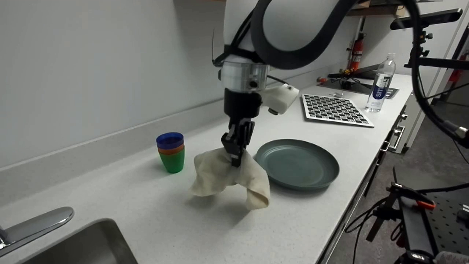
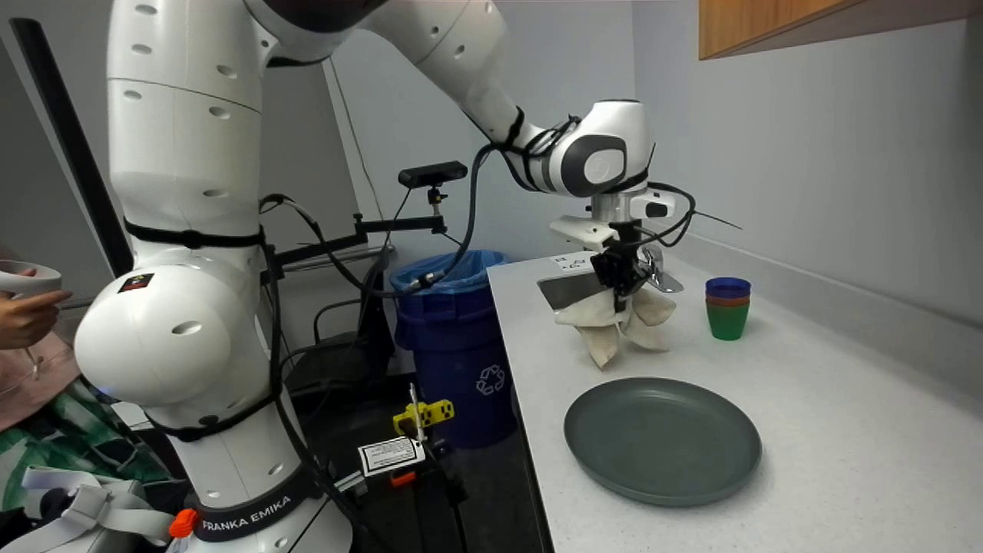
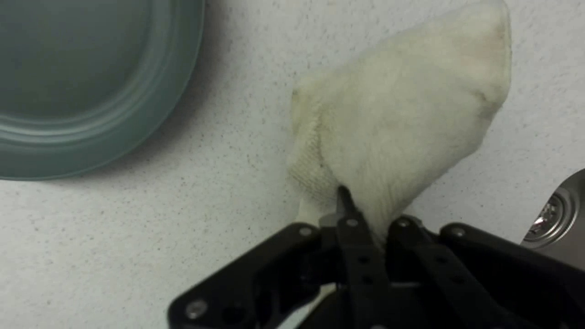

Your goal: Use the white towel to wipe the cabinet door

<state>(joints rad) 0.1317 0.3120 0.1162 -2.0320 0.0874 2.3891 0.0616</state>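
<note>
The white towel (image 1: pixel 216 172) is an off-white cloth, bunched at its middle, with its corners hanging down. It also shows in an exterior view (image 2: pixel 599 330) and in the wrist view (image 3: pixel 406 100). My gripper (image 1: pixel 236 159) points down and is shut on the towel, with cloth pinched between its fingers (image 3: pixel 372 212). The towel hangs low over the white counter, with a shadow under it; I cannot tell whether its corners touch. A wooden wall cabinet (image 2: pixel 776 27) shows at the top right of an exterior view. Cabinet fronts with handles (image 1: pixel 384 146) show below the counter edge.
A dark green plate (image 1: pixel 298 165) lies close beside the towel. Stacked blue, orange and green cups (image 1: pixel 172 157) stand near the wall. A sink (image 1: pixel 84 245) and faucet (image 1: pixel 40 225) are at the near end. A checkered board (image 1: pixel 333 109) and water bottle (image 1: pixel 381 86) stand farther along.
</note>
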